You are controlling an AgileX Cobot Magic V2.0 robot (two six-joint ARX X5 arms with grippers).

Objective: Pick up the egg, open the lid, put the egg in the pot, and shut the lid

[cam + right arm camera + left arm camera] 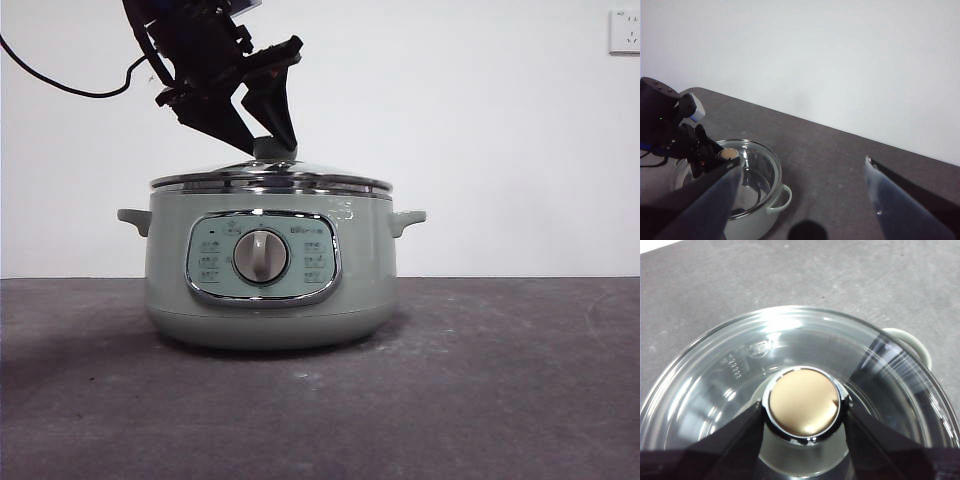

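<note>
The pale-green pot (pixel 270 310) stands on the table with the glass lid (pixel 270 178) resting on its rim. My left gripper (pixel 268 148) comes down from the upper left, its jaws closed against both sides of the lid's knob (pixel 802 402). The glass lid (pixel 730 370) fills the left wrist view. My right gripper (pixel 804 161) is open and empty, high above the table and away from the pot (pixel 757 220). From there the left gripper (pixel 715 152) shows over the lid (pixel 760 170). The egg is not in view.
A pot side handle (pixel 905 337) sticks out past the lid's rim. The dark grey table (pixel 500 380) stretches to both sides of the pot. A white wall with a socket (pixel 625 30) stands behind.
</note>
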